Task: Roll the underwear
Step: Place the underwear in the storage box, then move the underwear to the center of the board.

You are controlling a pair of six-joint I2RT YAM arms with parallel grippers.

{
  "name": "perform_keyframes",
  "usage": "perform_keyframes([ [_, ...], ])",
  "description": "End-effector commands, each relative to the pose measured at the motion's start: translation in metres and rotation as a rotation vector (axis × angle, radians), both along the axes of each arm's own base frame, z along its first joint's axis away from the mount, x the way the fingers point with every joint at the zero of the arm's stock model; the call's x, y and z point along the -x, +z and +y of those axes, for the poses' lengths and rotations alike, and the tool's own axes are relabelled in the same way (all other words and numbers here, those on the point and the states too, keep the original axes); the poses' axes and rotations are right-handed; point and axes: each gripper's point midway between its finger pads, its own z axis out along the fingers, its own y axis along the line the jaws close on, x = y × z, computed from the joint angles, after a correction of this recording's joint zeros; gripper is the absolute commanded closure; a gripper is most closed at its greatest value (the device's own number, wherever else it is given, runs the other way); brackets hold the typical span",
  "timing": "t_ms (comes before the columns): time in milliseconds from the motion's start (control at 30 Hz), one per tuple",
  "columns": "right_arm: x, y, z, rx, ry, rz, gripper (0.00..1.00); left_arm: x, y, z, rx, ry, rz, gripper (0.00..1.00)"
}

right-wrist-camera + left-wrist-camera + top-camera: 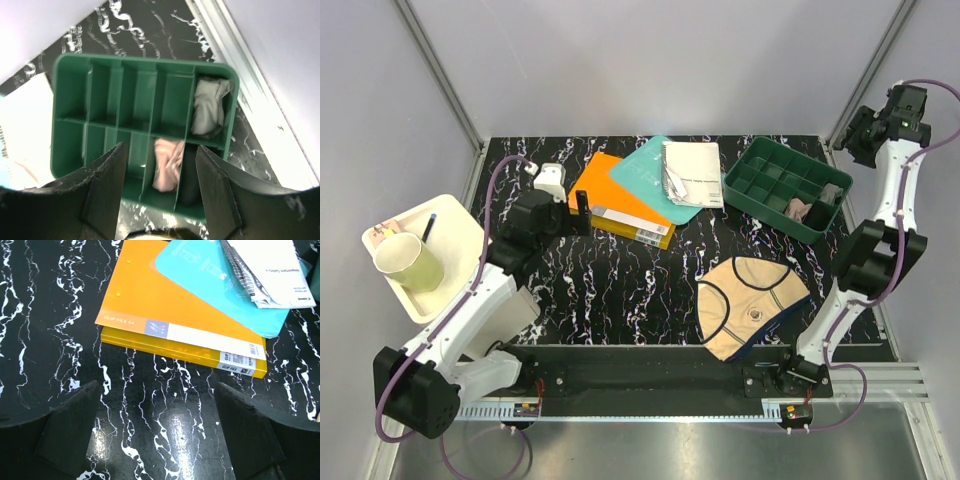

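Note:
The beige underwear (750,305) with dark navy edging lies spread flat on the black marble table, near the right arm's base. A light grey underwear (210,107) sits bundled in the far right compartment of the green divided tray (75,75), also seen from above (832,193). My right gripper (160,149) hovers high by the tray, open, with nothing between its fingers; in the top view it (865,128) is at the back right. My left gripper (155,435) is open and empty, high over bare table in front of the orange file (150,305).
A pink cloth (167,162) and a dark item (192,175) fill two near compartments of the green tray (760,180). A teal folder (650,175) and a white booklet (692,172) overlap the orange file (615,200). A cream tray (455,225) holding a cup (408,262) sits at the left.

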Motion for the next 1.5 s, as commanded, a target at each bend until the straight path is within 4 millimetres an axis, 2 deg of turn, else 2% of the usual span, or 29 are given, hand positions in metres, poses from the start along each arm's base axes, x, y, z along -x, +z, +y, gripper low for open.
perform_keyframes([
  [0, 0.012, 0.033, 0.046, -0.006, 0.076, -0.085, 0.35, 0.0, 0.023, -0.016, 0.068, -0.068, -0.064, 0.01],
  [33, 0.015, 0.022, 0.056, -0.009, 0.08, -0.078, 0.35, 0.0, 0.022, -0.017, 0.079, -0.064, -0.055, 0.01],
  [67, 0.021, 0.038, 0.069, -0.017, 0.074, -0.123, 0.35, 0.001, 0.023, -0.019, 0.096, -0.061, -0.048, 0.02],
  [100, 0.023, 0.039, 0.081, -0.026, 0.09, -0.141, 0.35, 0.002, 0.025, -0.022, 0.107, -0.073, -0.049, 0.02],
  [133, 0.021, 0.027, 0.113, -0.049, 0.153, -0.148, 0.35, 0.003, 0.026, -0.025, 0.117, -0.088, -0.047, 0.02],
  [167, 0.027, 0.039, 0.131, -0.061, 0.172, -0.188, 0.35, 0.004, 0.028, -0.028, 0.127, -0.1, -0.047, 0.03],
  [200, 0.029, 0.037, 0.148, -0.071, 0.201, -0.194, 0.35, 0.007, 0.031, -0.034, 0.14, -0.124, -0.051, 0.04],
  [233, 0.031, 0.027, 0.178, -0.086, 0.255, -0.189, 0.35, 0.009, 0.031, -0.037, 0.146, -0.131, -0.045, 0.05],
  [267, 0.036, 0.029, 0.194, -0.101, 0.279, -0.197, 0.35, 0.012, 0.03, -0.044, 0.157, -0.147, -0.036, 0.06],
  [300, 0.039, 0.025, 0.207, -0.108, 0.3, -0.198, 0.35, 0.013, 0.031, -0.048, 0.16, -0.152, -0.029, 0.09],
  [333, 0.043, 0.011, 0.221, -0.115, 0.324, -0.186, 0.35, 0.014, 0.03, -0.052, 0.161, -0.157, -0.019, 0.09],
  [367, 0.05, 0.012, 0.239, -0.134, 0.349, -0.195, 0.35, 0.021, 0.022, -0.068, 0.159, -0.188, 0.014, 0.1],
  [400, 0.055, 0.007, 0.245, -0.15, 0.359, -0.191, 0.35, 0.023, 0.017, -0.073, 0.149, -0.176, 0.026, 0.1],
  [433, 0.062, -0.01, 0.249, -0.171, 0.363, -0.168, 0.35, 0.026, 0.011, -0.082, 0.152, -0.179, 0.041, 0.11],
  [467, 0.07, -0.006, 0.251, -0.184, 0.358, -0.185, 0.36, 0.034, 0.0, -0.105, 0.179, -0.204, 0.078, 0.11],
  [500, 0.076, -0.009, 0.252, -0.183, 0.36, -0.186, 0.36, 0.04, -0.012, -0.118, 0.199, -0.223, 0.109, 0.11],
  [533, 0.085, -0.024, 0.248, -0.173, 0.346, -0.162, 0.36, 0.046, -0.02, -0.133, 0.259, -0.227, 0.147, 0.11],
  [567, 0.094, -0.013, 0.248, -0.17, 0.342, -0.195, 0.36, 0.052, -0.029, -0.158, 0.295, -0.274, 0.161, 0.12],
  [600, 0.101, -0.013, 0.246, -0.165, 0.337, -0.202, 0.35, 0.06, -0.042, -0.172, 0.321, -0.305, 0.199, 0.14],
  [633, 0.109, -0.022, 0.242, -0.152, 0.321, -0.19, 0.35, 0.065, -0.048, -0.185, 0.361, -0.31, 0.224, 0.15],
  [667, 0.117, -0.011, 0.239, -0.138, 0.319, -0.222, 0.35, 0.073, -0.064, -0.206, 0.356, -0.345, 0.256, 0.16],
  [733, 0.128, -0.013, 0.231, -0.11, 0.298, -0.231, 0.34, 0.078, -0.071, -0.23, 0.365, -0.362, 0.29, 0.17],
  [767, 0.13, -0.014, 0.231, -0.102, 0.302, -0.231, 0.33, 0.087, -0.091, -0.247, 0.346, -0.4, 0.345, 0.17],
  [800, 0.133, -0.015, 0.231, -0.103, 0.306, -0.231, 0.33, 0.086, -0.086, -0.262, 0.366, -0.429, 0.349, 0.17],
  [867, 0.137, -0.016, 0.234, -0.119, 0.317, -0.231, 0.33, 0.091, -0.101, -0.286, 0.38, -0.477, 0.425, 0.23],
  [1000, 0.143, -0.018, 0.24, -0.153, 0.335, -0.238, 0.33, 0.088, -0.122, -0.302, 0.372, -0.489, 0.484, 0.32],
  [1167, 0.148, -0.011, 0.241, -0.157, 0.336, -0.26, 0.32, 0.089, -0.138, -0.319, 0.365, -0.523, 0.543, 0.34],
  [1467, 0.155, -0.008, 0.238, -0.142, 0.338, -0.278, 0.31, 0.091, -0.171, -0.321, 0.301, -0.499, 0.644, 0.37],
])
